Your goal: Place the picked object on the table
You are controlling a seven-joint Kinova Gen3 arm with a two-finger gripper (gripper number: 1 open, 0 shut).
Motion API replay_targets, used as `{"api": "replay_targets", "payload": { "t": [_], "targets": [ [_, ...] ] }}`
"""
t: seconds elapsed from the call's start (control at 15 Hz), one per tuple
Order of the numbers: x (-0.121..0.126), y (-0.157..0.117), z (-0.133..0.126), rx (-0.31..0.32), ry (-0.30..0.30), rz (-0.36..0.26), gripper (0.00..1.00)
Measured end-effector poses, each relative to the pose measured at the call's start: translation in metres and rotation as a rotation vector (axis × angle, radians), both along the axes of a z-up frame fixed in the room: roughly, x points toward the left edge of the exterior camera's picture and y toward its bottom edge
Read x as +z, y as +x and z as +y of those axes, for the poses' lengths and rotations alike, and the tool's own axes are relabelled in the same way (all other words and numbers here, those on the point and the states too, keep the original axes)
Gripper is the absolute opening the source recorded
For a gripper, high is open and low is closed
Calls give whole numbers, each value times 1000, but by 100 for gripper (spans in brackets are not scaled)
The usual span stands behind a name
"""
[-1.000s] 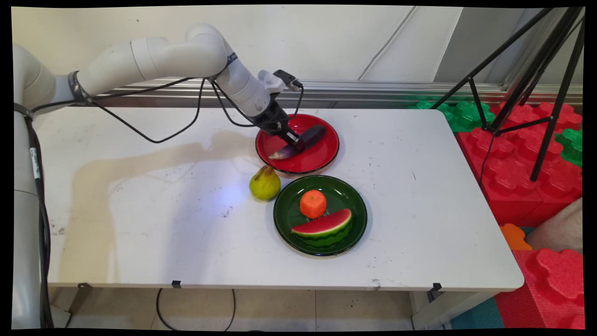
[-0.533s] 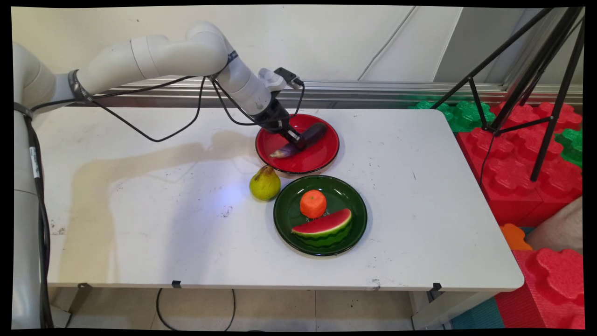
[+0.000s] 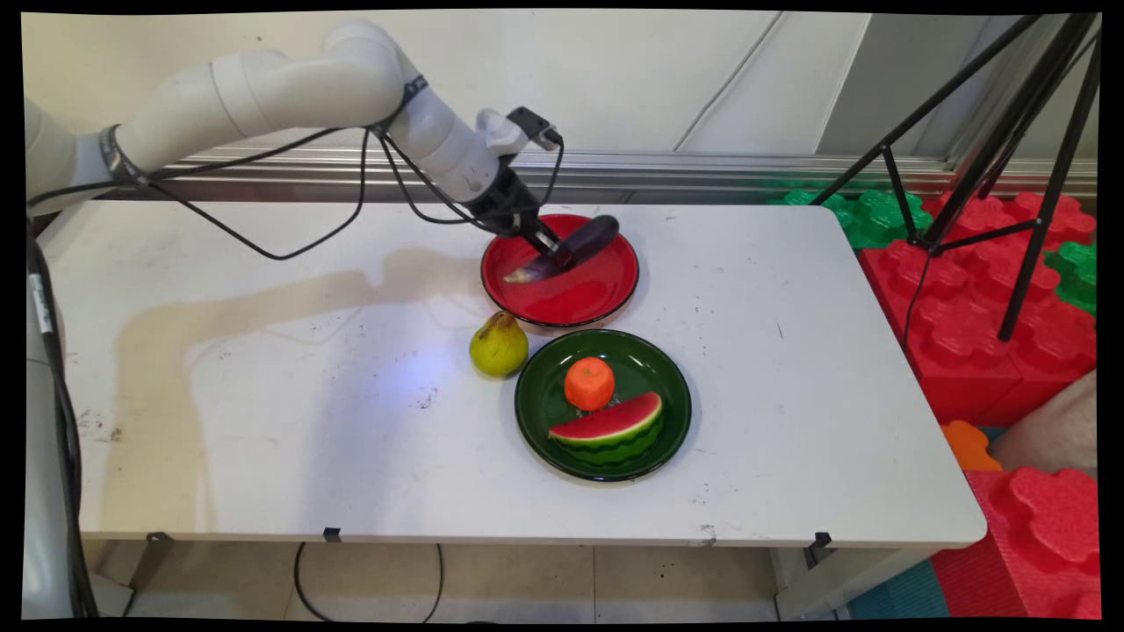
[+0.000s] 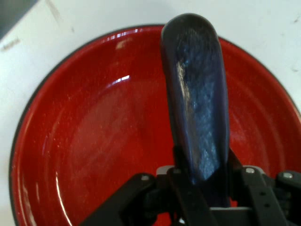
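My gripper is shut on a dark purple eggplant and holds it a little above the red plate at the table's back middle. The eggplant tilts, its pale stem end low and its rounded end up to the right. Seen from the hand, the eggplant rises between the two fingers, with the red plate below it.
A yellow-green pear stands on the table just in front of the red plate. Beside it, a green plate carries an orange and a watermelon slice. A black tripod and red and green foam blocks stand to the right.
The gripper has risen with the eggplant, lifting it off the red plate's bottom; the rounded end now points higher and to the right. The other fruits have stayed put.
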State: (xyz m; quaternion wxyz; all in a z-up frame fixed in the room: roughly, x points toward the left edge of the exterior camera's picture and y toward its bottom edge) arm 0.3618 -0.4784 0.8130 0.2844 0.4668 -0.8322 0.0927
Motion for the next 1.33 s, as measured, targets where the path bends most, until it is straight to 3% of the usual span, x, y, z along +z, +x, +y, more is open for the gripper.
{"api": "replay_targets", "payload": {
  "t": [0.87,1.33],
  "targets": [
    [80,47,38,-139,-142,28,0],
    [110,82,81,-202,-153,24,0]
  ]
}}
